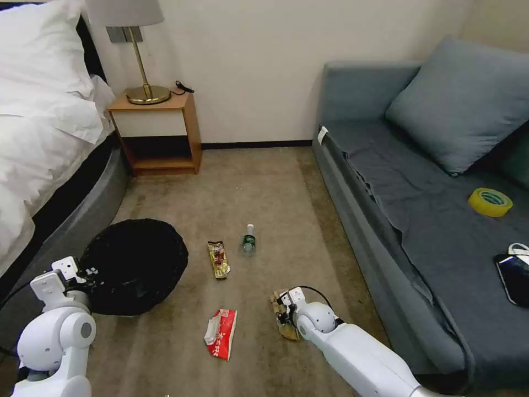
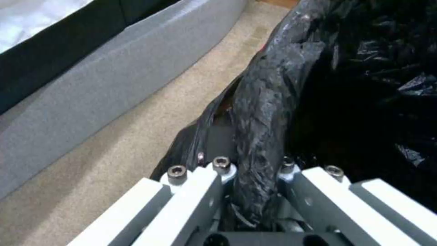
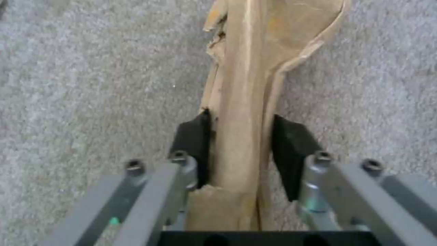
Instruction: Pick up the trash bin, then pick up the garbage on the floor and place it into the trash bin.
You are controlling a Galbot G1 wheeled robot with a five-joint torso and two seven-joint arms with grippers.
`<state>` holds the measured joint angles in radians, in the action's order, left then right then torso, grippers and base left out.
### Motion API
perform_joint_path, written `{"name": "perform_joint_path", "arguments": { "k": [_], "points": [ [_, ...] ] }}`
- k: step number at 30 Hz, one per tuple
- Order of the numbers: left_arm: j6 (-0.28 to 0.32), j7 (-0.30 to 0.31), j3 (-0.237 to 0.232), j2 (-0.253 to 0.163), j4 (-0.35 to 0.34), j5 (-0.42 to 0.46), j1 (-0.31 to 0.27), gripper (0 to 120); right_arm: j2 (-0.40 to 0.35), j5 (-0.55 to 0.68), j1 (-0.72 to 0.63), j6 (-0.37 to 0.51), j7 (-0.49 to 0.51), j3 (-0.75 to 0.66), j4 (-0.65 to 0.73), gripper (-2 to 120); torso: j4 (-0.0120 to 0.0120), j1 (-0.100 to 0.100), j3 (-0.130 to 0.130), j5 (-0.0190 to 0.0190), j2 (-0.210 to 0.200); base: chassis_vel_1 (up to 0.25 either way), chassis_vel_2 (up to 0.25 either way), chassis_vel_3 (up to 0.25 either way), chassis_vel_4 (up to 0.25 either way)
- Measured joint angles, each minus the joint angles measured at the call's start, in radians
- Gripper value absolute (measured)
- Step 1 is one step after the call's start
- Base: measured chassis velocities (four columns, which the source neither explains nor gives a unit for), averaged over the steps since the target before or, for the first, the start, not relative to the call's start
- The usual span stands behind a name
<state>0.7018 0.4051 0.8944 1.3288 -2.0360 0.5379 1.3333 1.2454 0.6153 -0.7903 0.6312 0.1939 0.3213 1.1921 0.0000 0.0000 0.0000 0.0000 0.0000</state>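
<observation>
We find the right gripper (image 3: 239, 143) low on the floor (image 1: 264, 182), its pads closing on the tan paper wrapper (image 3: 248, 85). The left gripper (image 2: 252, 177) is closed on the trash bin (image 1: 135, 264) rim beside the bed (image 1: 38, 138). The red-and-white packet (image 1: 221, 333), snack wrapper (image 1: 219, 259) and bottle (image 1: 249, 241) lie between them.

black-lined trash bin (image 1: 135, 264) (left), four garbage (image 1: 221, 325) pieces on carpet

The trash bin (image 1: 134, 264) stands left beside the bed (image 1: 38, 138); the garbage (image 1: 220, 259) lies right of it, before the sofa (image 1: 419, 220).
</observation>
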Motion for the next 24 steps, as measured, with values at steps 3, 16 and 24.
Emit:
{"name": "perform_joint_path", "arguments": {
  "k": [3, 16, 24],
  "points": [
    [0.000, 0.000, -0.001, 0.000, 0.004, -0.001, -0.003, 3, -0.003, 0.000, 0.000, -0.009, -0.001, 0.000, 0.002, 13, 0.0000, 0.000, 0.000, 0.0000, 0.000, 0.000, 0.000, 0.000, 0.000],
    [-0.001, -0.001, -0.016, 0.002, 0.008, -0.002, 0.008, 3, -0.128, 0.196, 0.018, -0.065, 0.055, -0.022, 0.244, 0, -0.0002, 0.000, 0.000, 0.0001, 0.000, 0.000, 0.000, 0.000, 0.000],
    [0.000, -0.001, -0.039, 0.023, -0.002, -0.019, 0.021, 3, -0.072, 0.489, 0.208, -0.083, 0.254, 0.066, 0.578, 0, 0.0000, 0.000, 0.000, 0.0000, 0.000, 0.000, 0.000, 0.000, 0.000]
  ]
}}
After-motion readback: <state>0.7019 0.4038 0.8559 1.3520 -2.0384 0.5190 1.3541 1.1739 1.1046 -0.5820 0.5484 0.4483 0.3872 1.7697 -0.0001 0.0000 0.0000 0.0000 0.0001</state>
